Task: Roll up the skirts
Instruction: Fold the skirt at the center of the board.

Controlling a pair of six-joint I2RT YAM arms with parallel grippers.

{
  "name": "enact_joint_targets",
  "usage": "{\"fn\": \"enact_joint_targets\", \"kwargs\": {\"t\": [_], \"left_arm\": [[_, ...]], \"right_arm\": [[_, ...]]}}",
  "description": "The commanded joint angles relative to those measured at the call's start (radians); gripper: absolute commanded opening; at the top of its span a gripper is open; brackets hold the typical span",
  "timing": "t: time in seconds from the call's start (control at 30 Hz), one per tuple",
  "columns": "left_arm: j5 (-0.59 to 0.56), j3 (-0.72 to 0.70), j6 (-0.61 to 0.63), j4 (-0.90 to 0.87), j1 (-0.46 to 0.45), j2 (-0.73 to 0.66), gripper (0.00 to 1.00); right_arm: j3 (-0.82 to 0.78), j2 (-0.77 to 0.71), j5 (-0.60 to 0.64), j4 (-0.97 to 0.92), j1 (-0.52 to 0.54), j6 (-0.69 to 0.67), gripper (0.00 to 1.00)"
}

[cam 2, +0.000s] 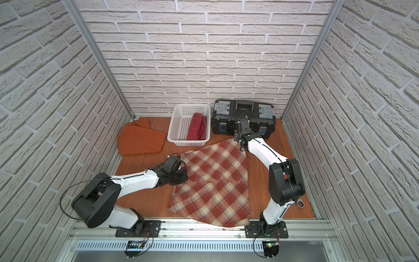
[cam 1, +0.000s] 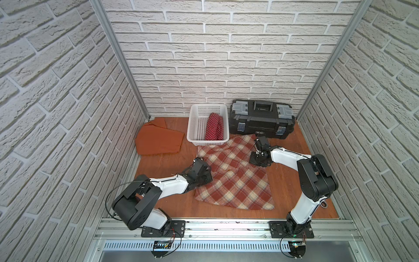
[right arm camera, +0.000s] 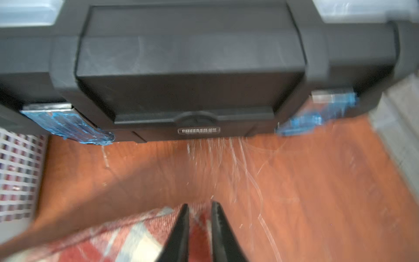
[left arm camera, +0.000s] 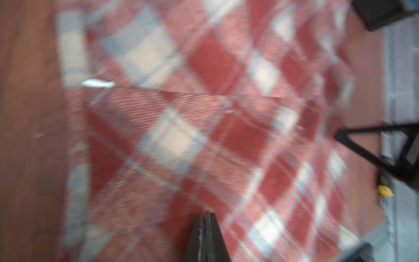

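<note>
Closest to the left wrist lens, the left gripper (left arm camera: 205,214) has its jaws pressed flat together with nothing between them, above the blurred plaid skirt (left arm camera: 204,113). Whether the tips touch the cloth I cannot tell. In a top view, that gripper sits at the cloth's 9 o'clock edge. The plaid skirt lies spread out, unrolled, in the middle of the wooden table (cam 1: 163,204), with a crease across it. The right gripper (right arm camera: 198,204) stands over the skirt's 1 o'clock corner. Its jaws are narrowly parted, cloth shows in the gap beneath them, and it faces the black toolbox (right arm camera: 190,68), which sits at 1 o'clock on the table. At 12 o'clock stands the white mesh basket (cam 1: 207,142). It holds the polka-dot skirt (cam 1: 214,127), rolled into a bundle along the basket's 3 o'clock wall. The rust-orange skirt (cam 1: 158,140) lies loosely folded at 10 o'clock, just beside the basket.
</note>
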Motion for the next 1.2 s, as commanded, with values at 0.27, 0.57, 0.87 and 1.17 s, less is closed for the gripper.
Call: {"fn": "enact_joint_targets", "kwargs": {"t": [0.27,0.57,0.87,1.17], "left_arm": [[-0.113,0.067,0.070,-0.204,0.026,-0.240,0.62],[-0.080,-0.009,-0.109,-0.019,-0.158,-0.175,0.00],[-0.112,-0.092,-0.149,0.175,-0.085,0.011,0.00],[-0.053,-0.046,-0.120,0.226,0.016,0.100,0.00]], "right_arm": [[-0.191,-0.215,-0.114,-0.128,0.052,0.117,0.32],[-0.517,-0.271,-0.306,-0.071,0.172,0.252,0.02],[-0.567,-0.156,-0.308,-0.060,0.169,0.291,0.02],[-0.386,0.048,-0.371,-0.097,0.060,0.248,0.02]]}}
